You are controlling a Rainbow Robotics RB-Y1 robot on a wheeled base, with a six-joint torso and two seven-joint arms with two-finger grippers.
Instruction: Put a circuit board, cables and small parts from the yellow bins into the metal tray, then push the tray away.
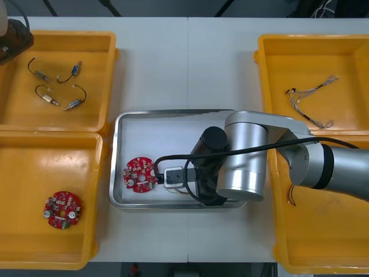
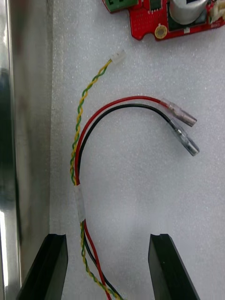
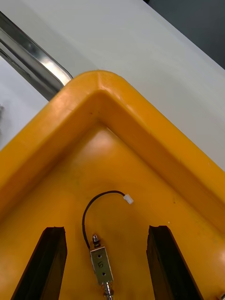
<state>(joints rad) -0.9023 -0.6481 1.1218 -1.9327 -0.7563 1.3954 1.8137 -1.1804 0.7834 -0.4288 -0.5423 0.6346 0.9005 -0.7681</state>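
My right arm [image 1: 242,161] reaches over the metal tray [image 1: 173,113]. In its wrist view the right gripper [image 2: 108,267] stands open just above the tray's white floor. A cable bundle [image 2: 82,140], red and black wires with a twisted yellow-green pair, lies flat between the fingers, closer to one finger [image 2: 47,267]. A round red circuit board [image 1: 140,173] lies in the tray beside the cable ends. My left gripper [image 3: 105,267] hangs open over a corner of the far left yellow bin [image 1: 104,75], with a small metal part [image 3: 101,265] and its black wire below, between the fingers.
The left arm [image 1: 11,37] sits at the far left corner. Several small metal parts [image 1: 57,86] lie in that bin. A second red board [image 1: 61,209] is in the near left bin [image 1: 95,196]. Thin cables [image 1: 311,98] lie in the far right bin [image 1: 265,69].
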